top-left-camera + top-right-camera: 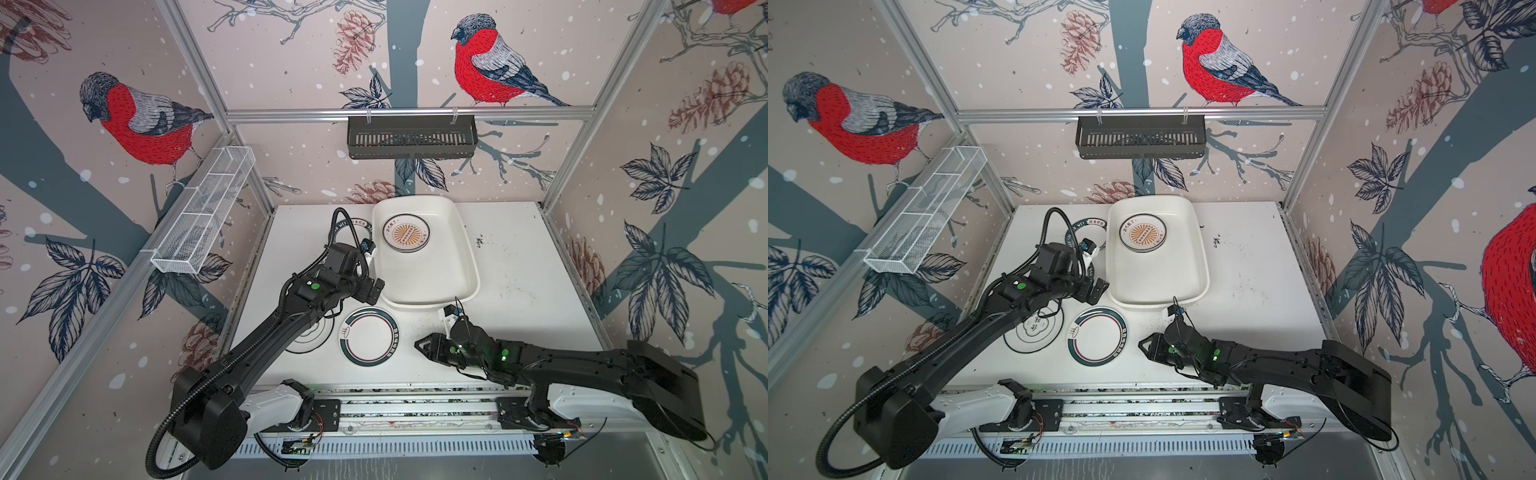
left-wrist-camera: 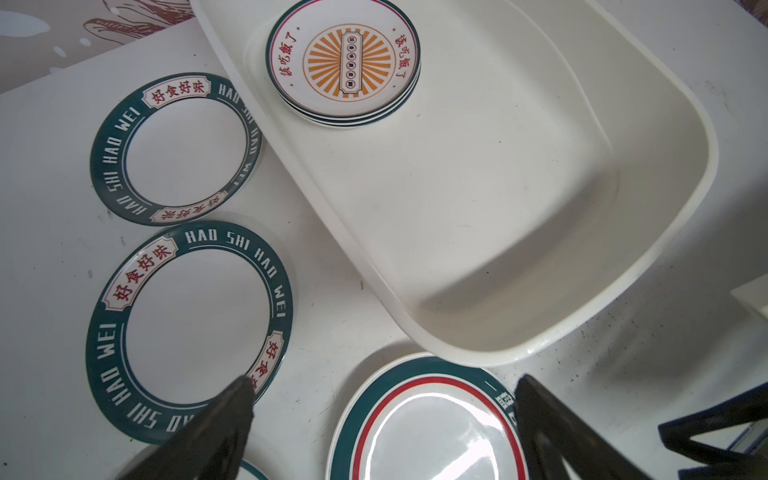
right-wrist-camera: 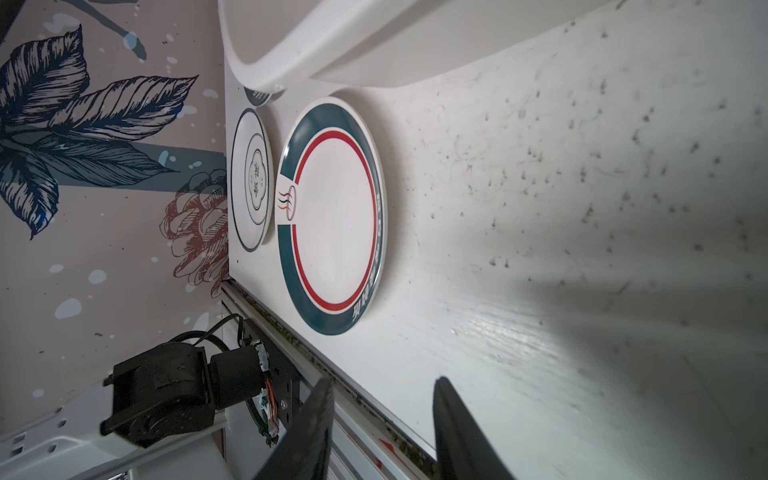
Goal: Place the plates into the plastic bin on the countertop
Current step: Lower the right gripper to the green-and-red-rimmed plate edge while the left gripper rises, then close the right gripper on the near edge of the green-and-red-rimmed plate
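sunburst plates (image 1: pixel 406 232) in plastic bin (image 1: pixel 428 302); left hand (image 1: pixel 375 289) spread, right hand (image 3: pixel 385 380) half-spread, both empty; next, likely pinch rim of red-ringed plate (image 3: pixel 336 216).

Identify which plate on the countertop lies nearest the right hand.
The teal-rimmed plate with the red inner ring, just ahead of the right hand; the lettered plates and emblem plate lie farther left.

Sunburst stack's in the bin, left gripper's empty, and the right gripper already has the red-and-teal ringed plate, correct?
Not the last part. In the right wrist view the right gripper holds nothing: its jaws stand apart over bare countertop, and the red-and-teal ringed plate lies flat ahead, untouched. The sunburst stack is in the bin and the left gripper is empty.
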You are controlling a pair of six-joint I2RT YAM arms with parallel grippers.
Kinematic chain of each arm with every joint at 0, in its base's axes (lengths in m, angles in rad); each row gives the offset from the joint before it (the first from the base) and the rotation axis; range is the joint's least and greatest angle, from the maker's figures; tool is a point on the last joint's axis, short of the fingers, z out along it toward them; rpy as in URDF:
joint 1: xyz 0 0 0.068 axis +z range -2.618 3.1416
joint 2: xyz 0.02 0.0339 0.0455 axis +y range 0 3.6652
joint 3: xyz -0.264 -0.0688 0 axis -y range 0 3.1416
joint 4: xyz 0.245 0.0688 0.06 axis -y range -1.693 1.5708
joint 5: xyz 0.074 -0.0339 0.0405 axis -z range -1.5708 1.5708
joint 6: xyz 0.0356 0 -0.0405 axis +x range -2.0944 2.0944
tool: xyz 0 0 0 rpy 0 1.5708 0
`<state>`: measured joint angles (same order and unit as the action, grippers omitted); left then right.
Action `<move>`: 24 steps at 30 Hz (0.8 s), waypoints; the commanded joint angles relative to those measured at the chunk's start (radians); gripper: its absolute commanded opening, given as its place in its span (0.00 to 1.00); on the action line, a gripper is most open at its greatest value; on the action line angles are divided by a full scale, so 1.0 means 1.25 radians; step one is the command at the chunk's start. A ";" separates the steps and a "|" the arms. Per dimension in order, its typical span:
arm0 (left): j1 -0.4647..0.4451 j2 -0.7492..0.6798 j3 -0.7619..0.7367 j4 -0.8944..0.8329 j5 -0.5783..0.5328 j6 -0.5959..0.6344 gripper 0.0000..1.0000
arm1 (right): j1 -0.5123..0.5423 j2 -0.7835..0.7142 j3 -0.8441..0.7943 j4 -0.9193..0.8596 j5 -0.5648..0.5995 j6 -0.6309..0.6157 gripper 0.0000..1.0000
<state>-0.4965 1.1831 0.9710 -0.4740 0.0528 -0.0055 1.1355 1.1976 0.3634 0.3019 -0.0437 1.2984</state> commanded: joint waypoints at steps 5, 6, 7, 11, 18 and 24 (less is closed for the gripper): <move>0.022 -0.008 0.051 0.020 0.041 -0.048 0.97 | 0.046 0.107 0.011 0.181 0.075 0.099 0.41; 0.022 -0.009 0.056 0.017 0.043 -0.048 0.97 | 0.048 0.125 0.017 0.192 0.076 0.105 0.40; 0.022 -0.011 0.059 0.016 0.046 -0.047 0.97 | 0.052 0.147 0.020 0.213 0.078 0.112 0.40; 0.023 -0.030 0.055 0.017 0.045 -0.041 0.97 | 0.066 0.218 0.012 0.305 0.101 0.162 0.38; 0.027 -0.053 0.052 0.018 0.044 -0.036 0.97 | 0.064 0.305 0.006 0.425 0.106 0.195 0.36; 0.032 -0.064 0.047 0.019 0.072 -0.042 0.97 | 0.067 0.413 0.030 0.539 0.078 0.223 0.34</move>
<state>-0.4599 1.1103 1.0325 -0.4614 0.1131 -0.0525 1.2156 1.6794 0.3893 0.8558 0.0692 1.5448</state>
